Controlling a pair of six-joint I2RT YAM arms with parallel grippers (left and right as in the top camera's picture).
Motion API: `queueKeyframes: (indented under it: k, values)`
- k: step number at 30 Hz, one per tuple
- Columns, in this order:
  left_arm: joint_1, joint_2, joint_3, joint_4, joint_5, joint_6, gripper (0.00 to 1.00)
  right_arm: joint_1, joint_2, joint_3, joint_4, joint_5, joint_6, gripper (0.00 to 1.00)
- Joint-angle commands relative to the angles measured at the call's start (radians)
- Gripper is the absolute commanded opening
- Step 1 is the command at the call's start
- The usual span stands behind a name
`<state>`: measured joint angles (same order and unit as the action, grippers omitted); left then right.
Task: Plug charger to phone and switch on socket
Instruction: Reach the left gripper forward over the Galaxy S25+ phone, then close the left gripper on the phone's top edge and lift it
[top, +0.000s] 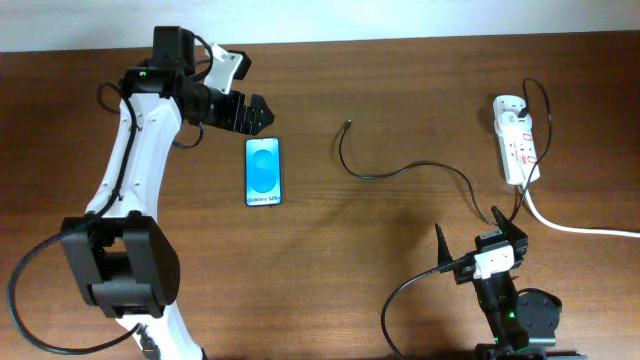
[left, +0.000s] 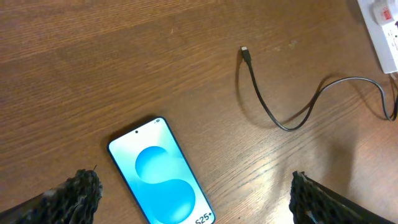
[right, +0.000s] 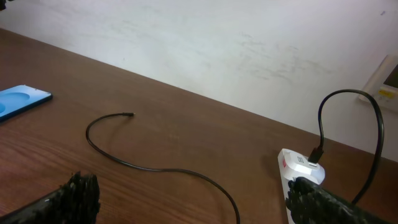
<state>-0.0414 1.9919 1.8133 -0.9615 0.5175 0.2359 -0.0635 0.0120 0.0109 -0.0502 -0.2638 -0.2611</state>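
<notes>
The phone (top: 263, 171) lies flat on the table, blue screen up; it also shows in the left wrist view (left: 162, 180) and at the left edge of the right wrist view (right: 22, 99). My left gripper (top: 250, 113) is open and empty, high above the table near the phone's far end (left: 193, 196). The charger (top: 400, 168) is a thin black cable curling across the table, its connector tip (left: 245, 51) free; it shows in the right wrist view (right: 155, 169) too. The socket (top: 516, 140) lies at the far right. My right gripper (top: 480, 238) is open and empty near the front edge (right: 189, 199).
A thick white cord (top: 580, 228) runs from the socket off the right edge. The charger's plug sits in the socket's end (right: 314, 154). A white wall (right: 236, 43) stands behind the table.
</notes>
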Motion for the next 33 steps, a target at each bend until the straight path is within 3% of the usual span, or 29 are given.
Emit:
queueKeyframes:
  k: [1,6,11,19,27,33]
  values:
    - [-0.005,0.013,0.024,0.021,0.008,-0.003,0.99,0.006,-0.006,-0.005,-0.005,-0.013,0.011,0.98]
    - [-0.109,0.142,0.024,0.034,-0.455,-0.361,1.0,0.006,-0.006,-0.005,-0.005,-0.013,0.011,0.98]
    - [-0.166,0.229,0.023,-0.012,-0.499,-0.558,0.96,0.006,-0.006,-0.005,-0.005,-0.013,0.011,0.98]
    - [-0.175,0.318,0.02,-0.065,-0.496,-0.559,1.0,0.006,-0.006,-0.005,-0.005,-0.013,0.011,0.99]
    - [-0.186,0.355,0.02,-0.111,-0.496,-0.425,1.0,0.006,-0.006,-0.005,-0.005,-0.013,0.011,0.99]
    - [-0.186,0.355,0.02,-0.126,-0.496,-0.429,1.0,0.006,-0.006,-0.005,-0.005,-0.013,0.011,0.98]
